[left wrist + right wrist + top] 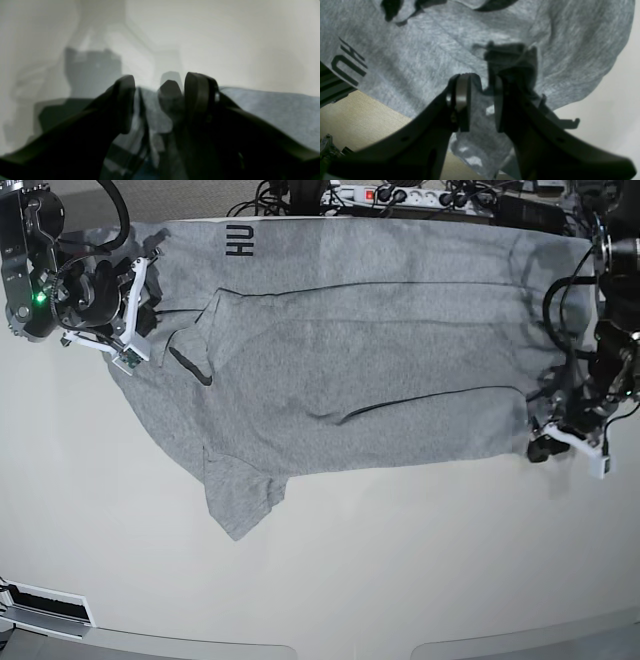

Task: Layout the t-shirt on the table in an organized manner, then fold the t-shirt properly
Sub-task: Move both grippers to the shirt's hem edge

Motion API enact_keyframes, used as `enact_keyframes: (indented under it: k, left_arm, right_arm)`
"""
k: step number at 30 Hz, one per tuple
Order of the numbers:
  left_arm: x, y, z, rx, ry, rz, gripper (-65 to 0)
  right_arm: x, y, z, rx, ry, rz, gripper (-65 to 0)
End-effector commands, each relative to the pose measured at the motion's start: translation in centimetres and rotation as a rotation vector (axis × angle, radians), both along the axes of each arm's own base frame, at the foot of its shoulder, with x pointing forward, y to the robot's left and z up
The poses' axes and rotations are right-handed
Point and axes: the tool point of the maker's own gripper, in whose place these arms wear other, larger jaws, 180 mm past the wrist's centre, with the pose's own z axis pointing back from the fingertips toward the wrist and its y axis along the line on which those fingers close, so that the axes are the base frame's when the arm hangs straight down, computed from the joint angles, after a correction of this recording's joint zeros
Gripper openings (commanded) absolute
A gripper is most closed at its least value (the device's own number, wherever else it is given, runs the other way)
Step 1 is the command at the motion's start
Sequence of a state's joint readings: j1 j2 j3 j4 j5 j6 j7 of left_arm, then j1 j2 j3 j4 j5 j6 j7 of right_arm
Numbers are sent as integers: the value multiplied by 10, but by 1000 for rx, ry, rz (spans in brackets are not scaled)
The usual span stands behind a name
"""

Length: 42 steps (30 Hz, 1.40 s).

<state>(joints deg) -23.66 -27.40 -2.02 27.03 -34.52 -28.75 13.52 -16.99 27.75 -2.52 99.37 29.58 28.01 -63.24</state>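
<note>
Heather-grey t-shirt (pixel 370 380) is spread sideways across the white table (pixel 400 570), far edge hanging past the table's back. Right gripper (pixel 482 100) is seen with jaws part-closed well above the cloth, nothing pinched. Left gripper (pixel 157 100) is seen wide apart at the hem, nothing clearly held. Both ends should be tensioned evenly, and the 2 creases flattened before folding.

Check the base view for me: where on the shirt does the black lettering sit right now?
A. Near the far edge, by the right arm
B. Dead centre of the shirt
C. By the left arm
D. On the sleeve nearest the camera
A. The black lettering lies on the far strip of the shirt, close to the right gripper.
</note>
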Motion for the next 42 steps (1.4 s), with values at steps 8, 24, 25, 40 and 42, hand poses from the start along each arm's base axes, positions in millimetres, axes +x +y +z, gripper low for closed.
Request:
enact_keyframes:
  k: [8,24,25,40,42]
  left_arm:
    - [-1,-12,-2,-3,114,-85,-576]
    - [-6,10,-1,81,139,-90,-650]
    - [-6,11,-2,86,141,-81,-650]
    - [-6,13,-3,91,148,-77,-650]
    - [-6,13,-3,91,147,-77,-650]
  right_arm:
    - [32,4,17,43,-145,-15,-447]
    - [195,-41,49,0,-418,-324,-298]
    - [205,-43,45,12,-406,-352,-298]
    - [263,-25,9,209,-218,-514,-299]
    - [256,-26,2,201,-205,-524,-299]
